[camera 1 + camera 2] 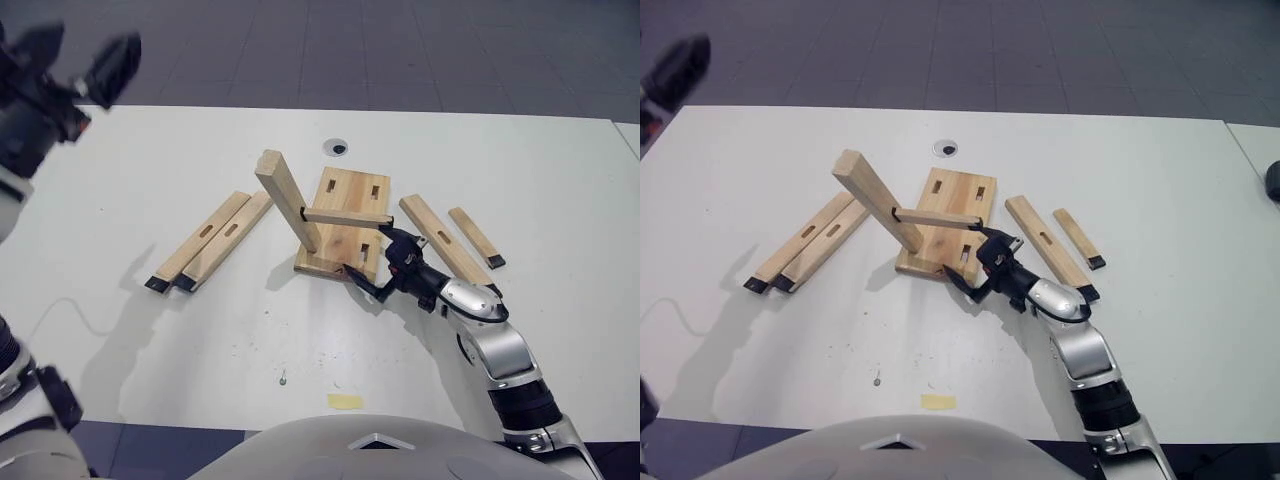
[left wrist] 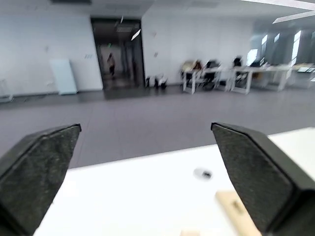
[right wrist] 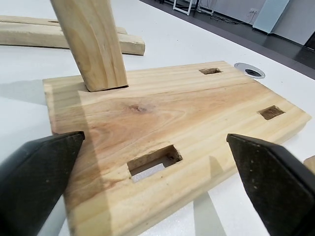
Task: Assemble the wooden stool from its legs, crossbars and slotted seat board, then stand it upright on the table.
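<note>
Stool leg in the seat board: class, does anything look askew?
Yes: the leg slotted into the seat board leans toward the robot's left rather than standing straight, and its crossbar juts out sideways.

Bright, even overhead light fills the scene. The white table (image 1: 150,180) throws it back strongly and looks nearly washed out around the right gripper (image 1: 376,258). Shadows are soft and pale. The tilted leg (image 1: 288,198) casts one onto the table left of that gripper, toward the robot, and the flat legs (image 1: 205,240) farther left do likewise, so the light comes from ahead and to the right. Between that gripper's fingers the board (image 3: 197,103) is evenly lit, its slots dark. Beyond the left gripper (image 2: 145,129), ceiling strips (image 2: 288,17) and windows (image 2: 256,49) glow, and the doorway (image 2: 115,59) is dim.
</note>
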`<state>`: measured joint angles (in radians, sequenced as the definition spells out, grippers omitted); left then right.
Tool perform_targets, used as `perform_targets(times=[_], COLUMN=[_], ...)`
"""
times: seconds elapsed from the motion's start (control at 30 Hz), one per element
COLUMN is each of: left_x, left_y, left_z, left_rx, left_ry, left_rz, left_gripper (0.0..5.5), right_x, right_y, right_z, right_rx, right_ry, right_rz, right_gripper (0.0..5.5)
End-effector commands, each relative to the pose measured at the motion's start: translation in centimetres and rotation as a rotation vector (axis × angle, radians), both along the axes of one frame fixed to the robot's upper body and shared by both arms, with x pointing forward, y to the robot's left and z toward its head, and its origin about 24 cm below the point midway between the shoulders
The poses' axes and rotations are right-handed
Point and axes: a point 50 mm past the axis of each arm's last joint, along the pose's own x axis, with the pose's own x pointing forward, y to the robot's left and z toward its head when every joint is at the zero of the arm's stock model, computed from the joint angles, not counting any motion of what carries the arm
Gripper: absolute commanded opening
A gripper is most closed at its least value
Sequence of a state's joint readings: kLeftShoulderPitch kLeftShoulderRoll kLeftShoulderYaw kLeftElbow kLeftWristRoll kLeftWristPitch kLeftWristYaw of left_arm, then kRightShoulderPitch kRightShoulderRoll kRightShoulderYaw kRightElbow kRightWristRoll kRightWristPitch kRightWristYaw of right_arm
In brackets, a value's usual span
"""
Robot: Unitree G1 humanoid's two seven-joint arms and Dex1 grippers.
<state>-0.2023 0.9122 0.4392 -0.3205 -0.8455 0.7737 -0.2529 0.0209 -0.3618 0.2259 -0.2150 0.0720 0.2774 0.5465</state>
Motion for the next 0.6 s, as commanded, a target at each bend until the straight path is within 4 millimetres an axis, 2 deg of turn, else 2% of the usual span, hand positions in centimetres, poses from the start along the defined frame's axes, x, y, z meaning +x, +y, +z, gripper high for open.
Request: perform_targets(times=[0.03, 0.07, 0.13, 0.3, 0.4, 0.6], left_x=[-0.5, -0.6, -0.9, -1.4, -1.6, -2.0], left_y=[2.7, 3.0, 3.2, 3.2, 3.3, 6.1], left_z=[-11.3, -12.8, -14.5, -16.8, -16.9, -16.9], left_rx=[0.157, 0.167, 0.184, 0.205, 0.213, 0.263], left_ry=[0.404, 0.434, 0.475, 0.554, 0.558, 0.591], left_rz=[-0.045, -0.046, -0.058, -0.080, -0.103, -0.006], left_gripper=[5.39, 5.39, 5.39, 5.39, 5.39, 5.39], right_x=[0.0, 0.1, 0.3, 0.2, 0.3, 0.7], right_y=[-0.9, -0.9, -0.9, -0.6, -0.5, -0.5], right_z=[-0.2, -0.2, 0.0, -0.1, -0.2, 0.0], right_rx=[-0.003, -0.004, -0.005, 0.001, -0.004, 0.000], right_ry=[0.018, 0.016, 0.012, 0.016, 0.017, 0.005], right_rz=[-0.030, -0.029, -0.025, -0.013, -0.002, -0.012], right_gripper=[5.40, 5.40, 5.40, 5.40, 5.40, 5.40])
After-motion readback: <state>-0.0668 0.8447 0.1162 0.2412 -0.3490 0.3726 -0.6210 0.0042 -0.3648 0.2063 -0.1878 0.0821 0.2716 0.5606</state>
